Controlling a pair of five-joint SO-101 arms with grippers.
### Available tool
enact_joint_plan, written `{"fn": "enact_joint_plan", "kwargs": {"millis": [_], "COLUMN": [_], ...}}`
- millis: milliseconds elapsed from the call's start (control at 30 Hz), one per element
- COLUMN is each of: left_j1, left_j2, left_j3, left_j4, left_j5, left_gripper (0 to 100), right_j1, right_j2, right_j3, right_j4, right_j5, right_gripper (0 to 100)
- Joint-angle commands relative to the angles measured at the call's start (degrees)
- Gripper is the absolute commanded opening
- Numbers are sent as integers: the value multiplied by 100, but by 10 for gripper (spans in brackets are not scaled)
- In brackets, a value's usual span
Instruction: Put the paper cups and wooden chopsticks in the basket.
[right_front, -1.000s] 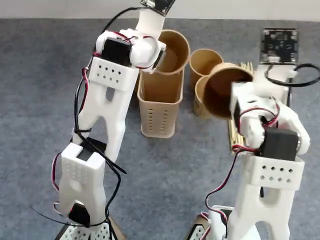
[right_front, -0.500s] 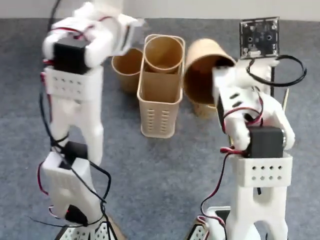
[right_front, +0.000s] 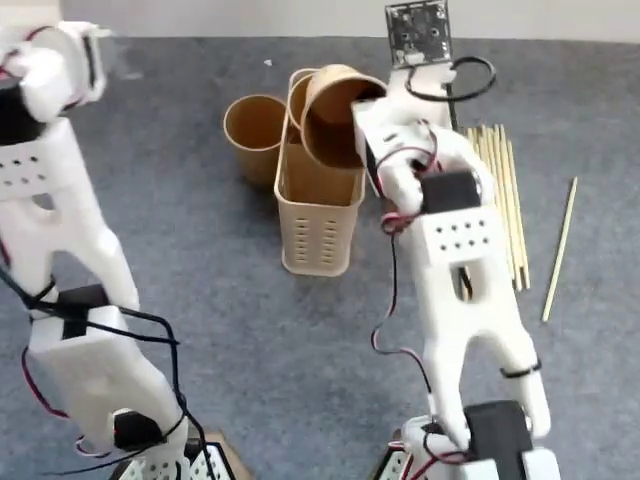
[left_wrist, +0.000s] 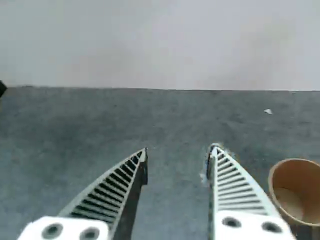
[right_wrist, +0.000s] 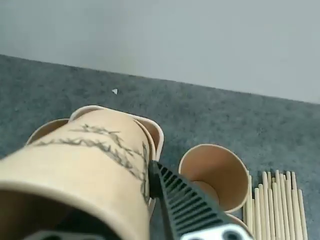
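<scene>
Right gripper (right_wrist: 150, 172) pinches the rim of a tilted cup (right_front: 335, 115), held just above the mouth of the basket (right_front: 318, 235). A second cup (right_front: 254, 124) stands on the desk (right_front: 300, 340) beside the basket. Chopsticks (right_front: 497, 190) lie bundled beside the right arm, with one stick (right_front: 560, 250) apart. Left gripper (left_wrist: 177, 155) hangs spread and empty over the desk.

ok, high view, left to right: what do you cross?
left arm → loose cup → basket → right arm → chopstick bundle → lone chopstick. The held cup overlaps the basket, so it is left out.
</scene>
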Motion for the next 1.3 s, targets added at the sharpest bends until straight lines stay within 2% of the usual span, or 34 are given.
{"fn": "enact_joint_plan", "kwargs": {"millis": [0, 133, 300, 367, 567, 667, 867, 1133, 1267], "left_j1": [-338, -312, -303, -303, -57, 171, 374, 338, 338], "left_j2": [-242, -233, -233, -233, -233, -233, -242, -242, -242], "left_j3": [-136, -127, 145, 303, 840, 1288, 1903, 1903, 1921], "left_j4": [9, 26, 53, 53, 18, -246, -571, -571, -571], "left_j5": [53, 44, 44, 44, 44, 44, 62, 53, 53], "left_gripper": [220, 219, 220, 220, 220, 220, 217, 217, 217], "right_j1": [-57, -31, -57, -57, -57, -145, -268, -312, -66], "right_j2": [312, 831, 1226, 1332, 1437, 1455, 1780, 1877, 1912], "right_j3": [-787, -1455, -2404, -2738, -3732, -4022, -3697, -3952, -3952], "right_j4": [330, 716, 1385, 1464, 1332, 1367, 1648, 1833, 2018], "right_j5": [-53, -18, -53, -53, -53, -53, -53, -44, -18], "right_gripper": [4, 26, 232, 272, 276, 276, 276, 276, 276]}}
